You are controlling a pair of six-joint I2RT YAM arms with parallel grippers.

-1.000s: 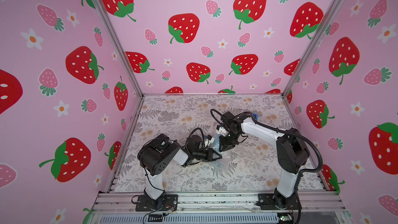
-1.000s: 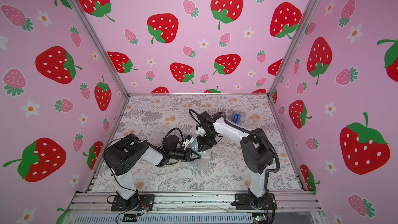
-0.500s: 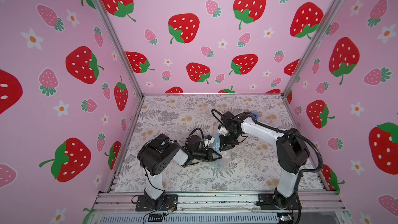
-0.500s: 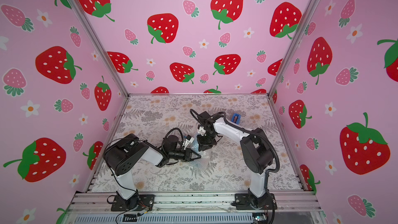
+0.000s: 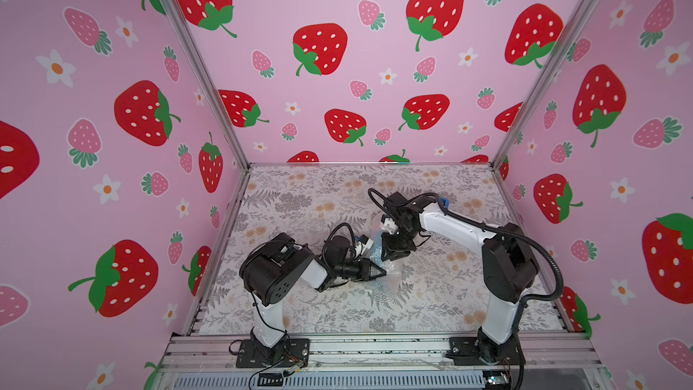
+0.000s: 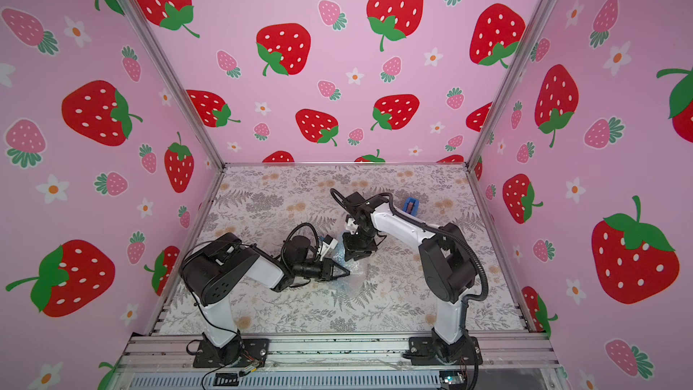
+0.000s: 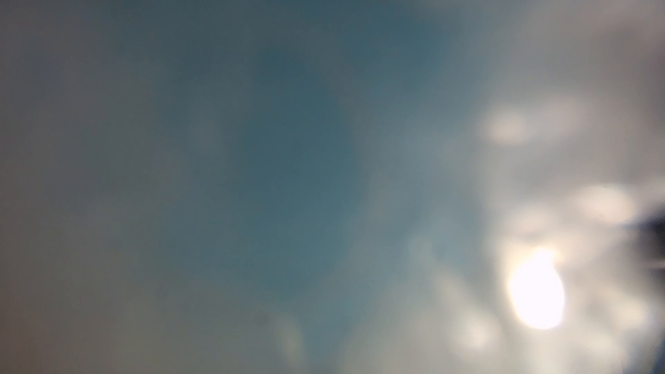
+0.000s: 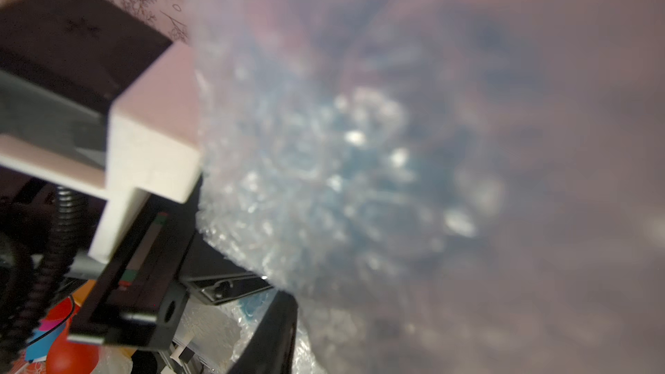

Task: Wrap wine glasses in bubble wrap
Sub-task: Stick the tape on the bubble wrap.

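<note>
The bubble wrap [image 5: 392,277] lies crumpled mid-table between both arms, seen in both top views. The wine glass is bundled inside it. Only a light-blue patch of the wine glass [image 8: 252,306] shows through the film in the right wrist view. My left gripper [image 5: 379,272] lies low, its fingers drawn to a point and shut on the wrap's near edge. My right gripper [image 5: 394,256] points down onto the wrap's far side. Just one of its dark fingers [image 8: 273,332] shows beside the bubble wrap [image 8: 324,181], so its jaws cannot be read. The left wrist view is a blue-grey blur.
A darker blue tape dispenser [image 6: 411,206] stands behind the right arm at the back right. The left arm's white wrist camera block [image 8: 151,131] sits close to the right gripper. Pink walls close in the floral table [image 5: 300,200] on three sides.
</note>
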